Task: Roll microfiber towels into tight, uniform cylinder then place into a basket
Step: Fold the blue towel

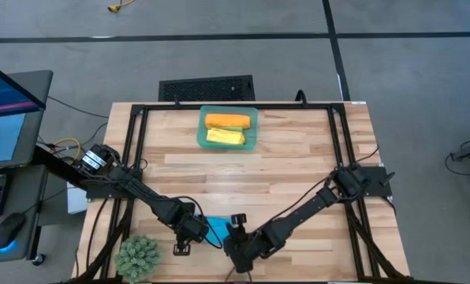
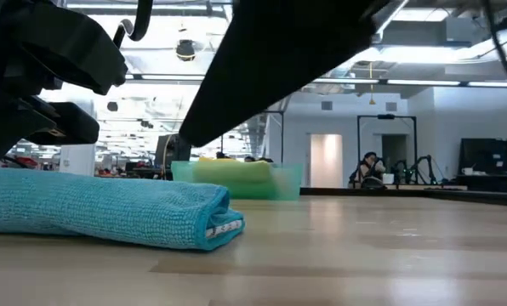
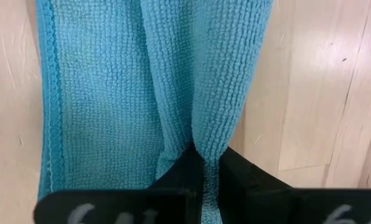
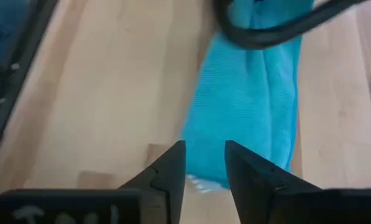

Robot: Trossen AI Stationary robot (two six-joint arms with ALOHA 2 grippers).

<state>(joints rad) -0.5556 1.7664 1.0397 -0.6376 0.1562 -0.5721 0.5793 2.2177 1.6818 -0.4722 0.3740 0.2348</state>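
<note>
Near the table's front edge, well away from the basket (image 1: 228, 130), blue towel (image 2: 109, 211) lies half-rolled, loose flap beside the roll

Left gripper (image 3: 204, 171) has its jaws pinched shut on a fold of the roll. Right gripper (image 4: 204, 163) sits at the roll's end, jaws parted with a narrow gap, nothing between them that I can see

Risks, as I judge them:
- right jaws closing on only the outer layer would drag the roll open
- left pinch pulling sideways could skew the cylinder, leaving it uneven
- roll looks slack; lifting now may let it sag or unwind

Basket already holds an orange roll (image 1: 227, 121) and a yellow roll (image 1: 225, 136), touching

Hard to make out:
- both grippers and much of the towel masked by the arms from above
- green towel not visible anywhere
- at table height, dark arm bulk blocks the grip points
</note>
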